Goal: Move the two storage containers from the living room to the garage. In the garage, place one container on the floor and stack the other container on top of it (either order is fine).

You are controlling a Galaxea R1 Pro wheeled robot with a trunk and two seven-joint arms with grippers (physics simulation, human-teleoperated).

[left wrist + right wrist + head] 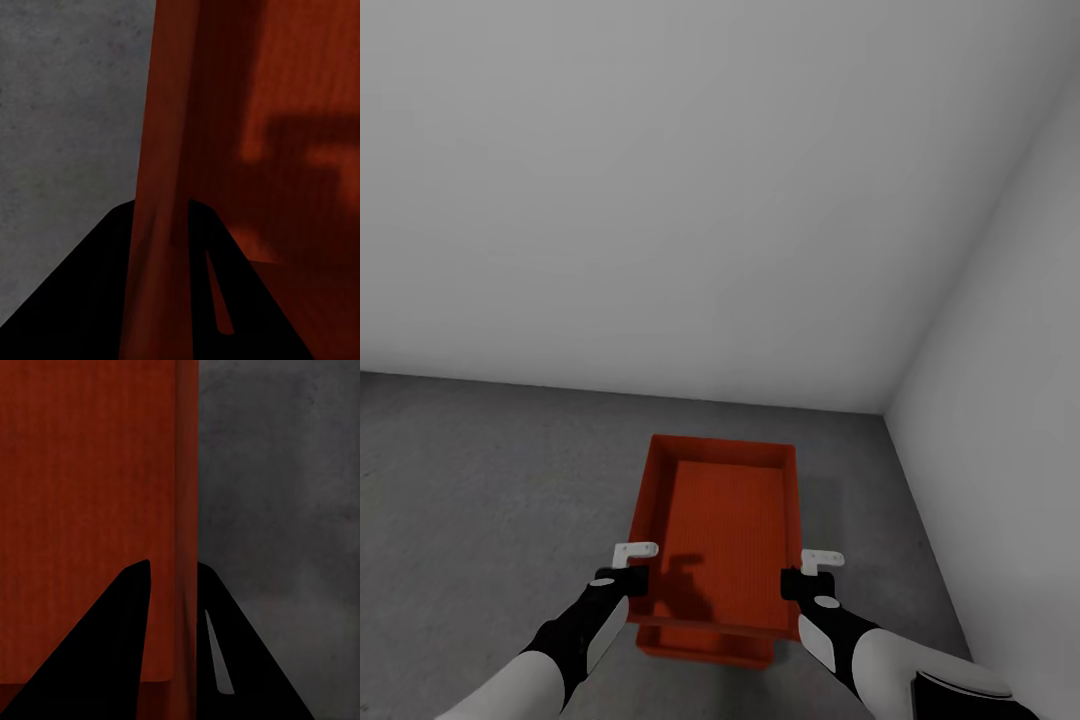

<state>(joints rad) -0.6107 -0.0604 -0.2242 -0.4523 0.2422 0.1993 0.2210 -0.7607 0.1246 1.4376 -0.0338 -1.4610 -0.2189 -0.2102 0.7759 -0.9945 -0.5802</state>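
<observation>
You have an orange-red bin [725, 520] held between your two arms, open top up, over the dark grey floor [490, 480] near the corner where two pale grey walls [660, 200] meet. A second orange-red edge [705, 645] shows just below its near end, so another bin seems to sit under it, though you cannot tell whether the two touch. Your left gripper [628, 578] is clamped on the bin's left side wall [161, 187]; the left wrist view shows one dark finger [82, 300] outside that wall and one inside. Your right gripper [803, 582] grips the right side wall [187, 510] the same way, a finger [97, 652] on each face. Shadows of the grippers fall on the ribbed bottom.
</observation>
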